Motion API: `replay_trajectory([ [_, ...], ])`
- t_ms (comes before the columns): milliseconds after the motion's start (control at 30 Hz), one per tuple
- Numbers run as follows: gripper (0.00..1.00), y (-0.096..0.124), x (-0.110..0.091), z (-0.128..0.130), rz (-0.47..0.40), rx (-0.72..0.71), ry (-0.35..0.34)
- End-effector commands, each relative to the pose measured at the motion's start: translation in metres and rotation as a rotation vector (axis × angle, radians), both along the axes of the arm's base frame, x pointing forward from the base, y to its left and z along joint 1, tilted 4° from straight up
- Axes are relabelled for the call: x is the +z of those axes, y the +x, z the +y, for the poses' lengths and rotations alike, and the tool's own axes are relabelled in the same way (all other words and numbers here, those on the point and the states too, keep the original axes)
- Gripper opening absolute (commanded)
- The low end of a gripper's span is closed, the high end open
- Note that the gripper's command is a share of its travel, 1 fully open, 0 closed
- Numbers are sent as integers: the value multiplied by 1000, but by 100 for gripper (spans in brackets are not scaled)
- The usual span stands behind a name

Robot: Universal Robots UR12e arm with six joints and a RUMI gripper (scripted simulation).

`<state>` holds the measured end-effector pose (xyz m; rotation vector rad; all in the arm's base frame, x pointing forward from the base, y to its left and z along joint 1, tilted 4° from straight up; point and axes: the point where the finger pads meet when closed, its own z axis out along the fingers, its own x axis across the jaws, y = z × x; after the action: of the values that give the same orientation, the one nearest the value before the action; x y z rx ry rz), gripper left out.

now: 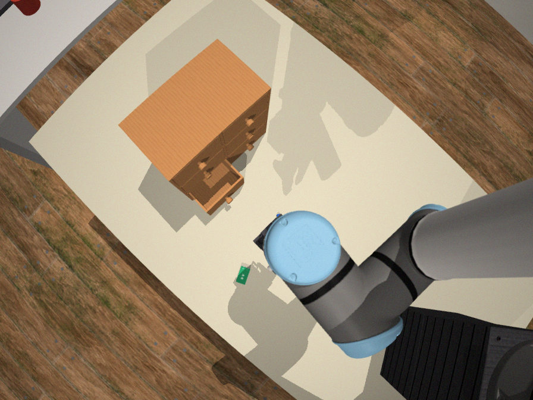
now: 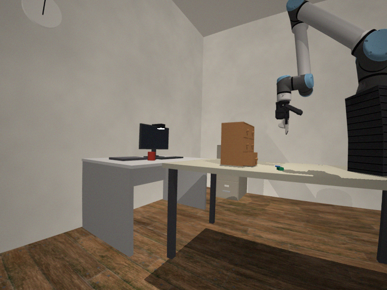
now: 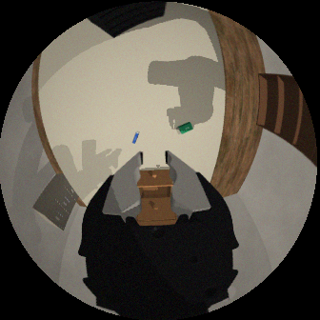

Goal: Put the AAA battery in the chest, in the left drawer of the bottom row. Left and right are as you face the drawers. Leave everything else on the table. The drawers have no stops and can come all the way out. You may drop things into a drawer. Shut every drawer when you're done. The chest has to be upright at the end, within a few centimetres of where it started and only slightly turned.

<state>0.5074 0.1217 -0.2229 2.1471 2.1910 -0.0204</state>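
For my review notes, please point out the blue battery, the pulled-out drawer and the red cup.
Blue battery [image 3: 135, 137] [image 1: 278, 214] [image 2: 277, 166]: wrist, top and exterior views, on its blue casing.
Drawer [image 1: 226, 196] [image 2: 255, 158]: top and exterior views, on its front panel.
Red cup [image 1: 29, 6] [image 2: 151, 156]: top and exterior views, on its side.

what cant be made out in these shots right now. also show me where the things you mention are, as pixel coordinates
- gripper fingertips [image 2: 285, 128]: top view, hidden under the arm's blue-capped joint
- blue battery [image 1: 278, 214] [image 2: 277, 166] [image 3: 136, 137]: any size marking is too small in every view
- inside of the closed drawers: hidden by their fronts in the top view
- red cup [image 1: 28, 6] [image 2: 151, 156]: top view, cut off by the upper edge
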Motion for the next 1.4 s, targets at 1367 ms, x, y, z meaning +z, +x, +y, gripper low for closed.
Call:
replay_trajectory([
  [1367, 20, 64, -149, -71, -27, -437, 19],
])
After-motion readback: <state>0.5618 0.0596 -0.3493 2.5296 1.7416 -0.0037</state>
